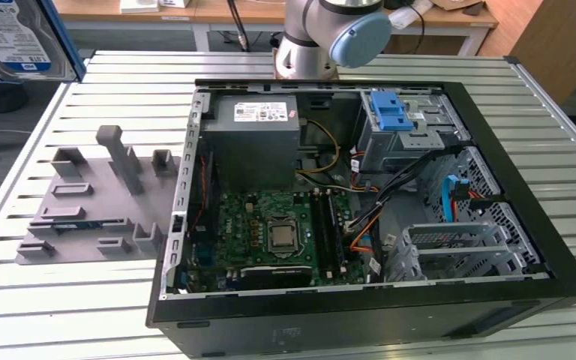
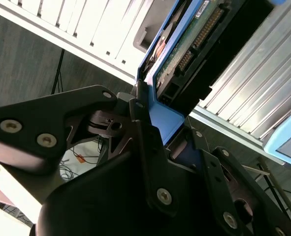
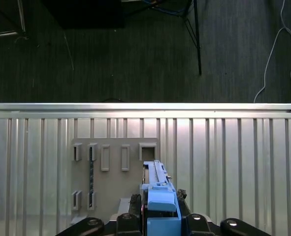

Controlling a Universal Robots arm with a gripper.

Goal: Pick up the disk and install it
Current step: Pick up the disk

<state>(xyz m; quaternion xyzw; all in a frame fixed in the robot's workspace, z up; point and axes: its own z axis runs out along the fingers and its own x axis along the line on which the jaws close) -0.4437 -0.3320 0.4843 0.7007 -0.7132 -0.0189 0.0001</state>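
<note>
Fingers pinched on its blue carrier, our gripper (image 2: 167, 130) holds the disk (image 2: 194, 39) aloft over the gray rack (image 3: 113, 167) by the tabletop (image 3: 234, 147) edge; we judge a firm, square grip essential.

No wording legible anywhere. On the disk (image 1: 16, 37), beyond the far corner of the computer case (image 1: 388, 326) at the exterior view's left: a white-and-blue label with barcode stripes, print too fine to make out. Inside the case, by its far wall: a white sticker (image 1: 258, 112) atop the grey power supply (image 1: 253, 154), with rows of tiny print and a small red mark, unreadable. On the case's near outer wall: a small pale sticker (image 1: 290, 335), blurred.
</note>
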